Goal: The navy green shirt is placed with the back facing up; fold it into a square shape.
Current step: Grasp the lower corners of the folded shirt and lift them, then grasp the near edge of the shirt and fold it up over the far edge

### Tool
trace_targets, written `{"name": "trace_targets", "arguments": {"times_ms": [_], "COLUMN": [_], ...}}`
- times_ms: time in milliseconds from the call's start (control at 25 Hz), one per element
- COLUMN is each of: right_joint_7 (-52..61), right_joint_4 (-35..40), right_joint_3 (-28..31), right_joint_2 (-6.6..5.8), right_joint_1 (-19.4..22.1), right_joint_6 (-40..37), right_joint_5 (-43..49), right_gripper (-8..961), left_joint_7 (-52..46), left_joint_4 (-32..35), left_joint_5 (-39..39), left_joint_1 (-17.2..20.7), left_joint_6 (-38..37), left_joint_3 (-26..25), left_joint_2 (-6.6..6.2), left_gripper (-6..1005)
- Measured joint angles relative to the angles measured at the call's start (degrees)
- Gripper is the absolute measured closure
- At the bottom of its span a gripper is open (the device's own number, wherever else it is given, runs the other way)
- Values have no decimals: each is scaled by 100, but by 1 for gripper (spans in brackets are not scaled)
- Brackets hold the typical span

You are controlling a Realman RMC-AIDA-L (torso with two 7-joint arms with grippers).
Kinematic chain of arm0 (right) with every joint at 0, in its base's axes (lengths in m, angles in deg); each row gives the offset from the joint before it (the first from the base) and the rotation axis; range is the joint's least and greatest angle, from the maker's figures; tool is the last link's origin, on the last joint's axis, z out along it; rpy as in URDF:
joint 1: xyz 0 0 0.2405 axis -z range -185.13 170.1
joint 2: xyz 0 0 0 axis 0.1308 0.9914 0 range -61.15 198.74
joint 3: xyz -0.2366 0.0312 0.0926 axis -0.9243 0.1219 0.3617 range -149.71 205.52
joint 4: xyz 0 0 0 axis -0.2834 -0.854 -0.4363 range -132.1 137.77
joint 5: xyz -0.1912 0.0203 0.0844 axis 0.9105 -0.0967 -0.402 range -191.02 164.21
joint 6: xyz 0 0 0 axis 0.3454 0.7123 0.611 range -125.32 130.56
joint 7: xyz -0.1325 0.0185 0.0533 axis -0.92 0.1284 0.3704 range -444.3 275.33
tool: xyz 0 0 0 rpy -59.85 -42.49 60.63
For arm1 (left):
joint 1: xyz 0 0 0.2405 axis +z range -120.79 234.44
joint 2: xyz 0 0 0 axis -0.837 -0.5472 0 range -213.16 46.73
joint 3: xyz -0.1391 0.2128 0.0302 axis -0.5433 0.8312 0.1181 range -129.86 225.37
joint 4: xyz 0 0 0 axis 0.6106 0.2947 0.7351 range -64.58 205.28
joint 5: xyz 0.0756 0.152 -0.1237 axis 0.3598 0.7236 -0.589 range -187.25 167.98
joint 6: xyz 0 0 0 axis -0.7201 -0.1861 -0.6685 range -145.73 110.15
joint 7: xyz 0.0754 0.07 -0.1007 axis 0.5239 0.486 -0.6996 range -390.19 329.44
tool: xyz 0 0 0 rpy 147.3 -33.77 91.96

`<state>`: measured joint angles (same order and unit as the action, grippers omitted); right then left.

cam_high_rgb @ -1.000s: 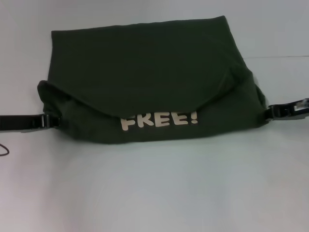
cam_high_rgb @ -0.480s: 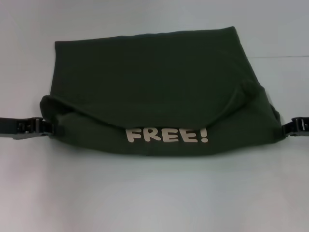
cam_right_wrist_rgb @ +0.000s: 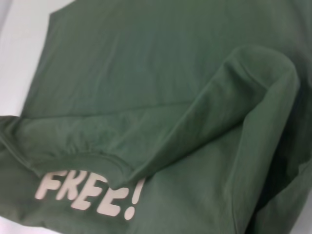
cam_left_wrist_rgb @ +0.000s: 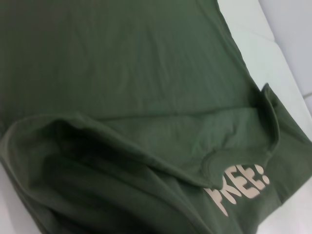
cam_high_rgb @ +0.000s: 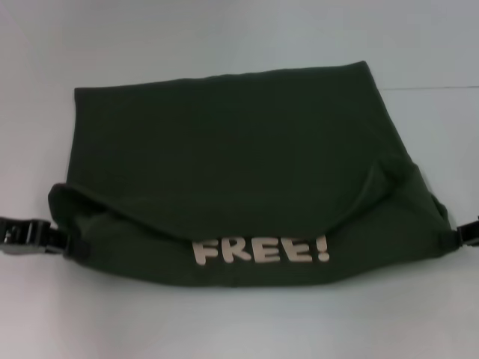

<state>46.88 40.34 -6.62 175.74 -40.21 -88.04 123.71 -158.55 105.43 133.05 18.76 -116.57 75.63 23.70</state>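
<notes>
The navy green shirt lies on the white table, its near part lifted into a sagging fold that shows the cream "FREE!" lettering. My left gripper is shut on the fold's left end, and my right gripper holds the right end at the picture's edge. Between them the cloth hangs in a loose curve over the flat plain layer behind. In the left wrist view the shirt fills the picture; the right wrist view shows the shirt with its raised fold. Neither wrist view shows fingers.
The white table surrounds the shirt, with bare surface along the near edge and beyond the far hem. A faint seam in the table runs at the right rear.
Both grippers have pulled the held fold toward the near edge. The whole shirt and its lettering sit closer to me, and the grippers stand slightly wider apart.
</notes>
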Motion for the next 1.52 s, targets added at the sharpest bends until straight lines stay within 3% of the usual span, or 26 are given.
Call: {"name": "trace_targets", "arguments": {"times_ms": [280, 440, 600, 880, 1000, 1120, 1280, 1360, 1520], "right_joint_7": [-187, -207, -49, 93, 95, 69, 56, 84, 92], "right_joint_4": [43, -6, -54, -371, -634, -855, -1233, -1351, -1582], "right_joint_3": [544, 1013, 1063, 1018, 1008, 974, 748, 627, 418], "right_joint_2": [-61, -217, -282, -224, -206, -134, 39, 70, 256], "right_joint_1": [187, 3, -443, -1306, -1597, -1831, -2147, -2208, -2340], "right_joint_6": [-765, -743, -114, 1317, 2022, 2672, 3798, 4113, 4888], "right_joint_5": [-23, -304, -583, -613, -614, -616, -618, -618, -618], "right_gripper": [845, 836, 828, 814, 807, 801, 793, 789, 781], "left_joint_7": [-3, -63, -288, -333, -121, 131, 382, 434, 863], "left_joint_4": [82, 98, 43, -373, -730, -834, -881, -960, -1403], "left_joint_5": [343, 328, 203, -381, -511, -709, -949, -984, -1227], "left_joint_1": [-33, -203, -504, -908, -1105, -1221, -1285, -1300, -1338], "left_joint_6": [-588, -527, 117, 1884, 2695, 3377, 4262, 4660, 5435], "left_joint_3": [-235, -949, -1394, -1316, -1271, -1269, -1268, -1268, -1291], "left_joint_2": [-106, -280, -388, -313, -238, -28, 249, 353, 488], "left_gripper": [984, 984, 984, 984, 984, 983, 983, 983, 983]}}
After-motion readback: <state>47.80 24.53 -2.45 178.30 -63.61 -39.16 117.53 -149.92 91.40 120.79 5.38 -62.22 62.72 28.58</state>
